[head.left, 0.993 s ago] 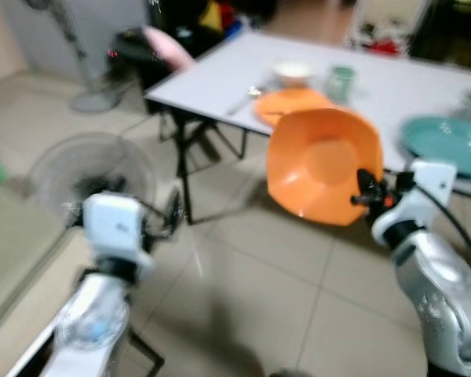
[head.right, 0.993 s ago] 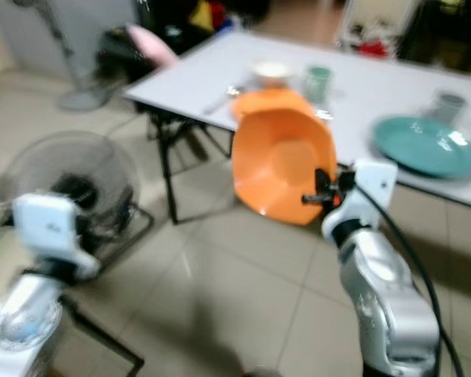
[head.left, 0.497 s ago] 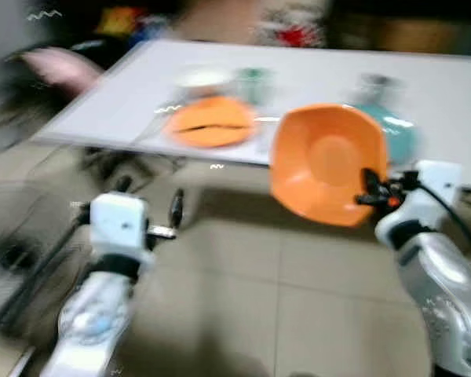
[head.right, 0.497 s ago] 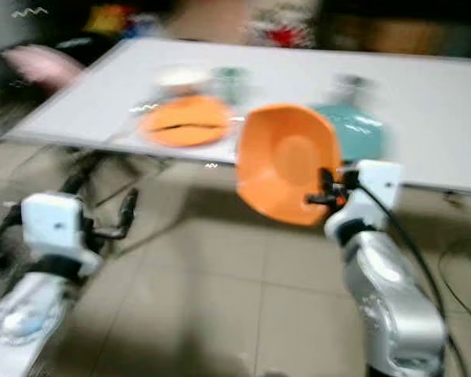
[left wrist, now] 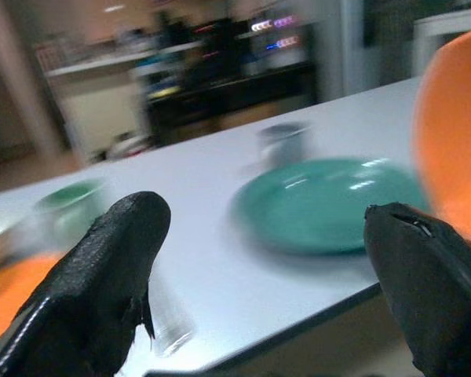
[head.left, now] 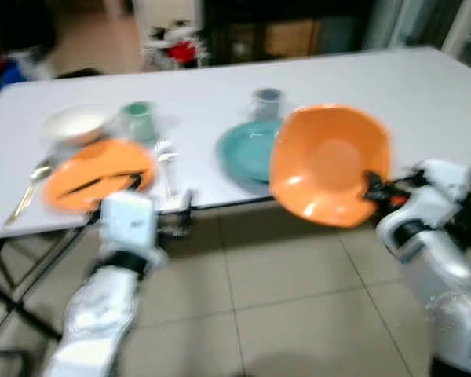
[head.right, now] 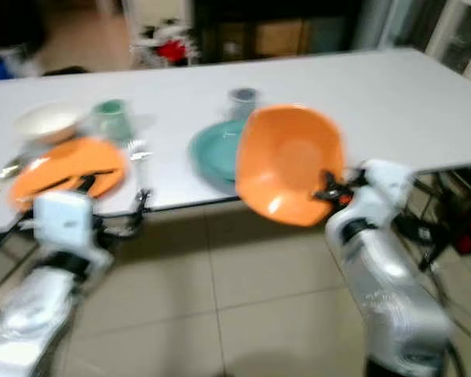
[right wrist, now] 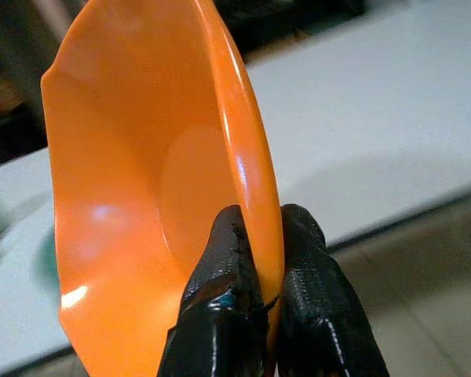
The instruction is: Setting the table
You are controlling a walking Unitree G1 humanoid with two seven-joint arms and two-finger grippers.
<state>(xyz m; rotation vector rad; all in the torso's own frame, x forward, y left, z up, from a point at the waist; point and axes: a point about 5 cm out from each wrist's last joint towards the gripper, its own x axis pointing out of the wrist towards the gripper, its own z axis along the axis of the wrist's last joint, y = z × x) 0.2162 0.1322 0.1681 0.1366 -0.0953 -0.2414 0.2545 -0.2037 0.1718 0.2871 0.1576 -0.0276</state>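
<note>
Currently the right gripper [head.right: 327,191] is clamped on the rim of the orange bowl [head.right: 286,161]. In the right wrist view both black fingers [right wrist: 220,314] pinch the rim from either side, one on the inner face and one on the outer. The bowl is held on edge, nearly upright, with its hollow facing the robot's head and its back toward the white table [head.left: 424,86].

Key relation: the bowl hangs in front of the table's near edge, over the tiled floor [head.left: 282,314], not yet above the tabletop. The teal plate [head.left: 247,149] lies flat on the table just behind the bowl and partly hidden by it. A grey cup [head.left: 267,98] stands just beyond that plate. The right arm is therefore the nearer one to the teal setting, and the bowl must travel forward and tip from upright to level before it can be set down.

The left gripper [head.left: 173,220] hovers at the table edge, jaws spread wide and empty, as the left wrist view confirms. It sits near the orange plate [head.left: 98,177], on which dark utensils rest. A green cup [head.left: 137,118] and a white bowl [head.left: 74,122] stand behind that plate, and a gold spoon [head.left: 27,188] lies beside it.

Risk, as a judgement: a rim pinch on a tilted bowl may slip during rotation.
</note>
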